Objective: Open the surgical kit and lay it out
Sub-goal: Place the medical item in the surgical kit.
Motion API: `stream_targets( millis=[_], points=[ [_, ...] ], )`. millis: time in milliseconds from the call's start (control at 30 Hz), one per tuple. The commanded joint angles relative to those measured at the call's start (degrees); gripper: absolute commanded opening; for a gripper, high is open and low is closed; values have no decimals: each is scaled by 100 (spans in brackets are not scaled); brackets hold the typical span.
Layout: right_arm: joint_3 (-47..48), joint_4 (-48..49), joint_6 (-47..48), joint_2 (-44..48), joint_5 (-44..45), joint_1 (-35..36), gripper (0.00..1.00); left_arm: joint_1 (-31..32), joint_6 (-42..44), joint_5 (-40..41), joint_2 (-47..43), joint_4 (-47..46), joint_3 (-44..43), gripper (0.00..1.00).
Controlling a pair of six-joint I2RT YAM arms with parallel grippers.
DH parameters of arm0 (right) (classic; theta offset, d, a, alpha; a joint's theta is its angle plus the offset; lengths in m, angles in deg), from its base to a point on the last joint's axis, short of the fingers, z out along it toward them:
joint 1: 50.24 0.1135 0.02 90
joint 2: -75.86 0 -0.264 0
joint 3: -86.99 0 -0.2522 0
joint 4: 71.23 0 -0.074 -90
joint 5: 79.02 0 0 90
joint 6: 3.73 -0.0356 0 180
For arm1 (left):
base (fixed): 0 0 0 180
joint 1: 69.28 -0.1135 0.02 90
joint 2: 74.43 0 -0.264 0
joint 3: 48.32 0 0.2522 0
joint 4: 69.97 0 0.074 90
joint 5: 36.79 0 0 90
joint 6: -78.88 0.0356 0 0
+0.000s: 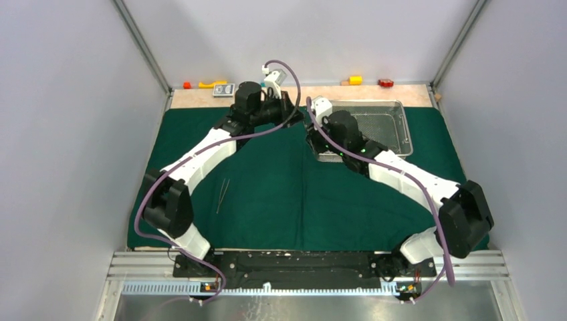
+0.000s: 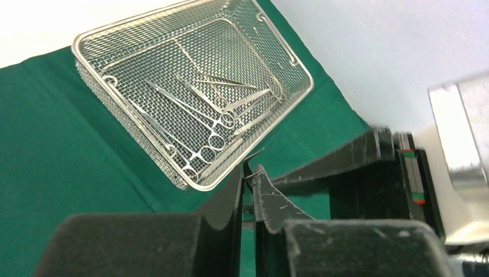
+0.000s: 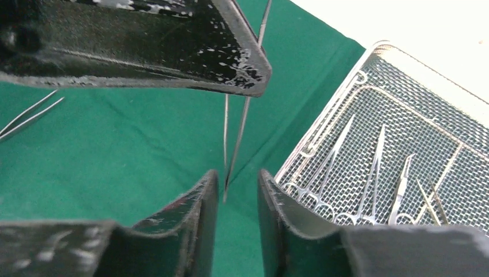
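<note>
2 grippers meet above the green cloth (image 1: 281, 194), just off the near left corner of the wire-mesh tray (image 1: 386, 127). The left gripper (image 2: 249, 173) has its jaws drawn almost together, pinching the top of the held tweezers (image 3: 225, 144), whose 2 thin legs hang down out of it. The right gripper (image 3: 237, 176) sits below with its jaws a narrow way apart. The tips of the held tweezers reach down between its fingers (image 3: 202, 196), and a sliver of cloth shows on either side of the steel, so it has no grip on them.

The cloth lies spread flat over nearly the whole table and leaves only a bare wooden strip (image 1: 200, 99) along the far edge. The tray rests on the cloth toward its far right corner, its long side running along the cloth's far edge. Inside it lie several slim steel instruments (image 2: 213, 109), roughly side by side. The ring-handled ones have their rings toward the tray's near side and their tips pointing to the far side.

1 pair of loose tweezers (image 1: 222, 195) lies flat on the left half of the cloth, about midway between its near and far edges and well apart from the tray.

4 small coloured blocks (image 1: 355, 79) sit along the table's far edge, off the cloth.
</note>
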Motion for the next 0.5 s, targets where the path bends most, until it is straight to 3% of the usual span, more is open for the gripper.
stream_targets(
  millis=[0,167,333,467],
  points=[
    [-199,344,584,648,-829,-40,37,-84,902,-804,-778,-903,470,0],
    [-552,415,727,1087,-2275,-468,54,-90,1712,-1901,-1311,-1146,924,0],
    [-733,713,781,1200,-3820,-668,57,-90,1623,-2684,-1595,-1527,1271,0],
    [-748,834,725,1169,-4494,-666,56,-90,1424,-2978,-1635,-1733,1447,0]
  ],
)
